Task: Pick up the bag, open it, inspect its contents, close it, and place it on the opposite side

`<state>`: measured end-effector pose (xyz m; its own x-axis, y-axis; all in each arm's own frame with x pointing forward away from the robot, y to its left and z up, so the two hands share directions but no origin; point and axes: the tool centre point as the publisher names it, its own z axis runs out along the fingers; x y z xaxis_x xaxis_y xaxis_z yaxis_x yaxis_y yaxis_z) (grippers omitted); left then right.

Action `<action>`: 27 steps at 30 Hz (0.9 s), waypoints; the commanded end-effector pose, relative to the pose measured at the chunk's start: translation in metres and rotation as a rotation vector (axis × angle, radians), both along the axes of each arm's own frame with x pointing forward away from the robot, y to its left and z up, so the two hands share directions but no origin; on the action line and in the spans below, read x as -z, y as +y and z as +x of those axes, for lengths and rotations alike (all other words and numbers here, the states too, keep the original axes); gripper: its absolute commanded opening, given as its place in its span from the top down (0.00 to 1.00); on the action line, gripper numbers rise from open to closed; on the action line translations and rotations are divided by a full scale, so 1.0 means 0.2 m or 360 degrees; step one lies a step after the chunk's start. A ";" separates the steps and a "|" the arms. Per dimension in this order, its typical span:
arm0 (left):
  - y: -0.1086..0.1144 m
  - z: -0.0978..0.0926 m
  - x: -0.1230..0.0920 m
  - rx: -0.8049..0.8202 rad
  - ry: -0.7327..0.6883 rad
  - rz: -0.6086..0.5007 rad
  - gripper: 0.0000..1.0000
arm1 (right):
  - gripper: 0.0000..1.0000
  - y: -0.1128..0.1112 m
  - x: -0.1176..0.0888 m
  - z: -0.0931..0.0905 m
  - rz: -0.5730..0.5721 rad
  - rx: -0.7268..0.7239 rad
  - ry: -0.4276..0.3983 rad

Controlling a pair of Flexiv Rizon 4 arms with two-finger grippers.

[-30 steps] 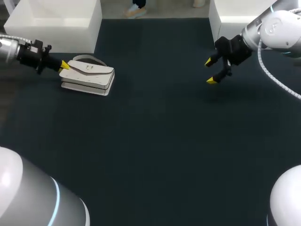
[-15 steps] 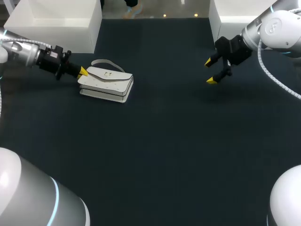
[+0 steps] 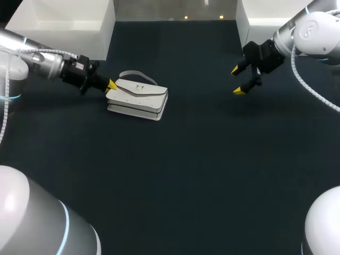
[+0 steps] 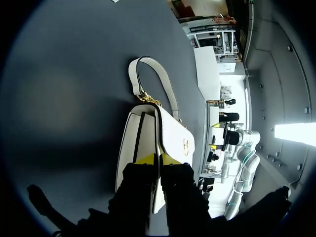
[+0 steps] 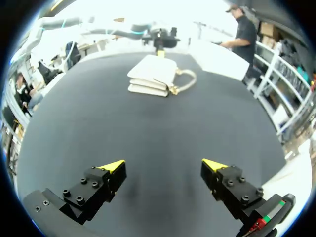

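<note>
Closed white flap bag, flat on the table, left of middle

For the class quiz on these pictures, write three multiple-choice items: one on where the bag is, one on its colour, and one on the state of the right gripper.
1. Where is the bag?
A. Flat on the table, at the left gripper
B. Hanging in the air
C. On the floor

2. What colour is the bag?
A. Red
B. White
C. Black

3. How is the right gripper?
A. Shut on the bag
B. Shut on a strap
C. Open, holding nothing

Answers:
1 A: the head view shows the bag lying on the dark table with the left gripper at its end.
2 B: it is white in all three views.
3 C: its yellow tips stand wide apart, far from the bag, with only table between them.
</note>
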<state>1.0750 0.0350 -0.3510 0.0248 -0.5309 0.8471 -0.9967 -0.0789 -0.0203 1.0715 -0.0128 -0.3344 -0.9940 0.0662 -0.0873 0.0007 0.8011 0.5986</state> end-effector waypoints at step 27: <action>-0.37 -0.05 0.02 -0.0561 -0.0372 -0.0030 1.00 | 0.00 0.00 0.00 0.00 0.0002 -0.0002 0.0001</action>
